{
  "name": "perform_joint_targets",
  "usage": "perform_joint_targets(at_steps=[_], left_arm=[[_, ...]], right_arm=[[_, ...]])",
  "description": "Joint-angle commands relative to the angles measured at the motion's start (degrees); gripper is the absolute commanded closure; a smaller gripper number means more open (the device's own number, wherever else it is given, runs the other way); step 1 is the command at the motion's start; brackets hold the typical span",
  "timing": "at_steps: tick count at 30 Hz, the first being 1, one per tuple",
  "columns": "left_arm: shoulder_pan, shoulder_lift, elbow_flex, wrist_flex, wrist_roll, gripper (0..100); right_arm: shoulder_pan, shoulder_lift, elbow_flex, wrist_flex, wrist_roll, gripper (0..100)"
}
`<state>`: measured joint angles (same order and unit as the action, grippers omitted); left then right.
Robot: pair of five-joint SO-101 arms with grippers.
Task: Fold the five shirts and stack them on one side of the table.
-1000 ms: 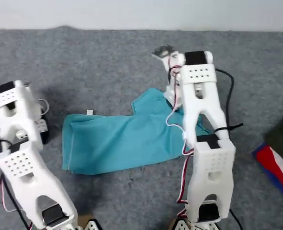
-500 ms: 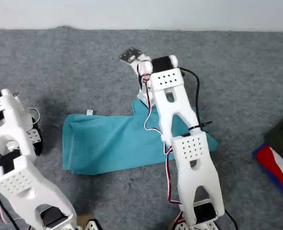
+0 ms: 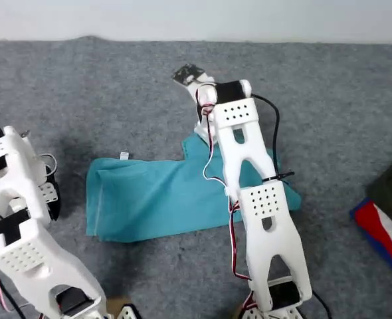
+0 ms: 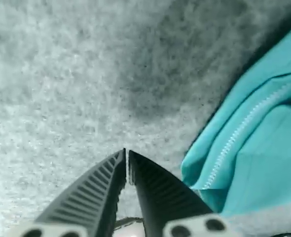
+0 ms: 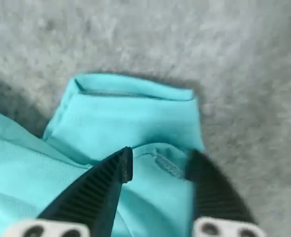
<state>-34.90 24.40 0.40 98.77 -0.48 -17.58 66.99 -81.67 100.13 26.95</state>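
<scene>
The right end effector (image 5: 158, 165) is partly open above a sleeve (image 5: 130, 106) of the teal shirt (image 5: 27, 163). The left end effector (image 4: 127, 154) is pinched narrow beside the shirt's edge. The grey felt worktop (image 3: 116, 86) carries the shirt centrally and a striped garment (image 3: 381, 229) at three o'clock. The right arm (image 3: 249, 166) stretches toward twelve.

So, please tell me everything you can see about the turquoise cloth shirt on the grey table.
The turquoise cloth shirt is thin, soft fabric with pale stitched hems and a small white tag on its far edge. It lies flat on the grey felt-like table, folded into a long band, one sleeve sticking out. The open right gripper hangs over that sleeve; contact is unclear.
</scene>
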Motion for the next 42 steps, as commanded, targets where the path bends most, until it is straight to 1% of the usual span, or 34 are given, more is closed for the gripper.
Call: perform_joint_targets(at_steps=[1,3,5,7,10,11,13,20,28,30,34,39,42], left_arm=[[0.35,-2.90,-0.13,1.67,-0.70,99],[0.26,-2.90,-0.13,1.76,-0.70,99],[0.26,-2.90,-0.13,1.76,-0.70,99],[0.26,-2.90,-0.13,1.76,-0.70,99],[0.18,-2.90,-0.04,1.76,-0.70,99],[0.18,-2.90,-0.04,1.76,-0.70,99],[0.18,-2.90,0.13,1.76,-0.70,99],[0.26,-2.90,3.47,1.58,-0.79,99],[0.35,-2.90,3.56,1.58,-0.79,99],[0.35,-2.90,3.56,1.58,-0.79,99],[0.18,-2.90,3.56,1.58,-0.79,99],[0.18,-2.90,3.56,1.67,-0.88,99],[0.18,-2.90,3.56,1.67,-0.88,99]], right_arm=[[1.19,-0.48,-4.92,0.57,-0.53,95.4],[0.84,-0.57,-5.89,2.07,-0.44,95.3],[0.40,-0.40,-6.07,2.59,-0.44,92.8],[0.13,-0.04,-5.80,2.68,-0.53,85.1],[0.04,-0.04,-4.13,2.68,-0.44,71.0],[0.04,-0.04,-3.16,2.77,-0.44,68.1],[0.04,-0.04,-0.70,2.77,-0.44,65.8],[-0.13,-0.04,4.84,2.77,-0.53,70.6],[0.22,0.04,11.08,0.40,-0.26,75.7],[0.22,0.04,11.87,-0.57,-0.18,81.5],[0.31,-0.04,11.78,-1.10,-0.44,98.4],[0.22,-0.92,11.52,-0.22,-0.35,98.7],[0.04,-1.63,8.88,2.24,-0.26,99.0]])
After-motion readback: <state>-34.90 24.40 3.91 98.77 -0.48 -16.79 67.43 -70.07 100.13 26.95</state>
